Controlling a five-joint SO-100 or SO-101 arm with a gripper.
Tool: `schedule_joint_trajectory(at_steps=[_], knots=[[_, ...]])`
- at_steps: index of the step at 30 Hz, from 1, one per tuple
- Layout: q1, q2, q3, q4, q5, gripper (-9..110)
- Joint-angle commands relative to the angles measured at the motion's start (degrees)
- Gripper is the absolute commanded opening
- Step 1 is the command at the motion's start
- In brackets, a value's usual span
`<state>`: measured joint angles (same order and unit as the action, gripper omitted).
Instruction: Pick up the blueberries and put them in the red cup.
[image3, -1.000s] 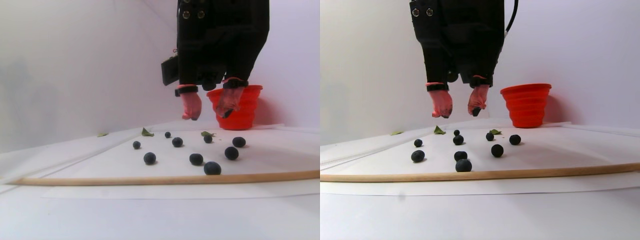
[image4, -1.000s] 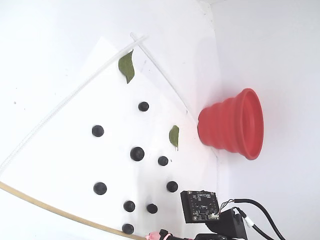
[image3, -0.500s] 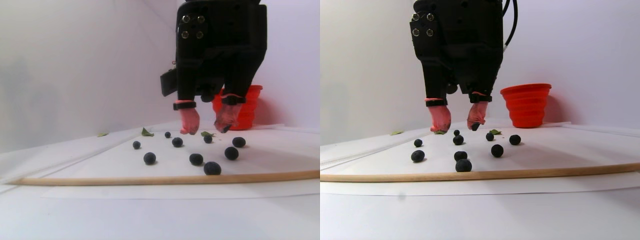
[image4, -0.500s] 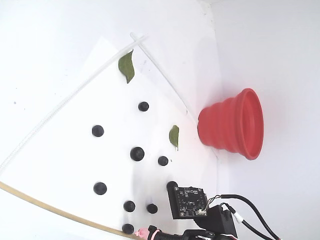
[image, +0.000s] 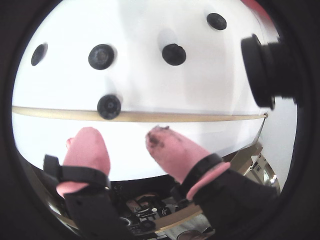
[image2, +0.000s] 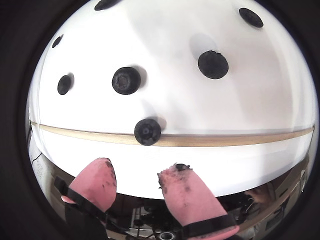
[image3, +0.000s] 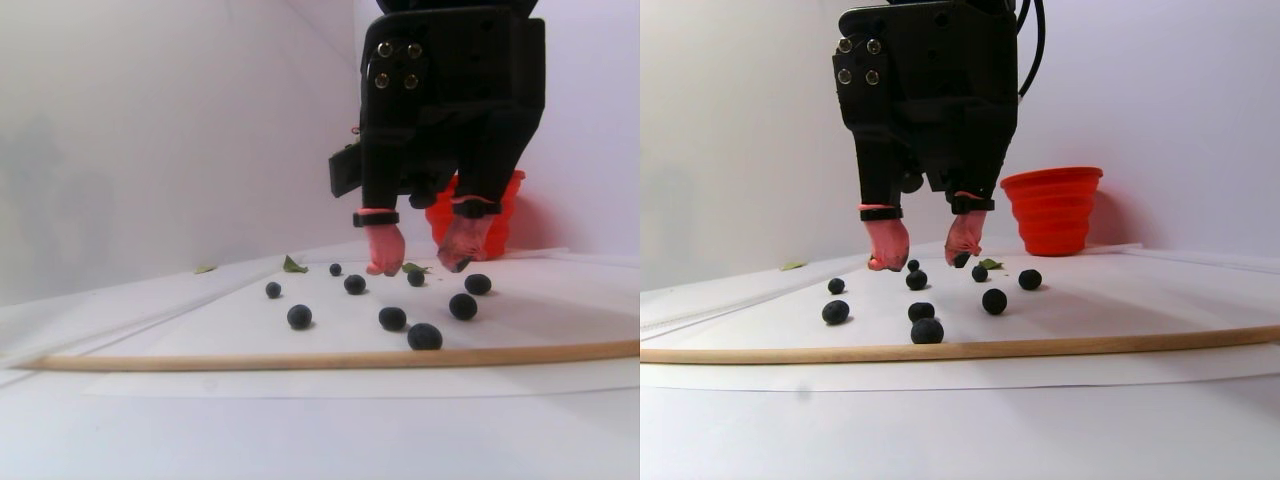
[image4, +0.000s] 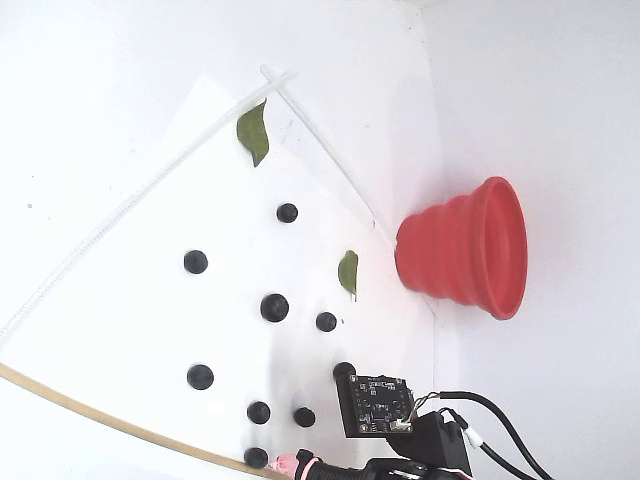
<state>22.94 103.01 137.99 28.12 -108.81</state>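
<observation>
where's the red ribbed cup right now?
In the fixed view, the bright red ribbed cup sits at the right, just off the white sheet's edge, nearest the small green leaf.

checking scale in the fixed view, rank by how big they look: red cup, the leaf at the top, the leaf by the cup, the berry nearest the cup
Largest to smallest as seen:
1. red cup
2. top leaf
3. leaf by the cup
4. berry nearest the cup
The two leaves look close in size; the top one seems somewhat longer and wider.
</observation>
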Motion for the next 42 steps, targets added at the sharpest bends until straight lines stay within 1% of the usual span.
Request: schedule_joint_trajectory(at_steps=[1, 23, 42], knots=[[-0.44, 0.26, -2.46, -0.7, 0.26, 17], [-2.55, -5.01, -3.78, -4.92, 2.29, 18], [-0.7, -10.63, -4.83, -9.49, -0.88, 18]])
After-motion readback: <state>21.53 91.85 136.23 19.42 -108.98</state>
